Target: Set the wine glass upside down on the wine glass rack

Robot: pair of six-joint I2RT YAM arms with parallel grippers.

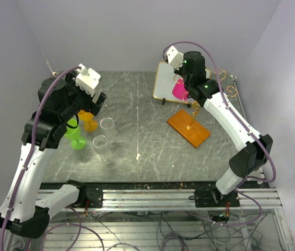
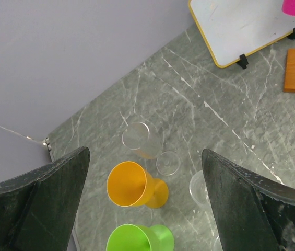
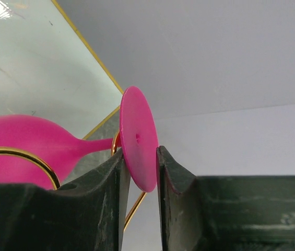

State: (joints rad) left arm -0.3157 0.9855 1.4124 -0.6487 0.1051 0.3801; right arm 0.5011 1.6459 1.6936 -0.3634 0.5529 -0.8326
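Around wine glass (image 3: 43, 138) foot, right claw (image 3: 139, 157) barely parted; left claw (image 2: 144, 154) wide.

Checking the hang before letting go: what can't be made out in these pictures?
- Top view: the right arm covers where the pink wine glass meets the wine glass rack's wire arms.
- Right wrist view: the bowl runs off the left edge; whether the right gripper pinches the foot or merely flanks it is unclear.
- Left wrist view: only corners of the glass and the rack's base show at the frame edges.
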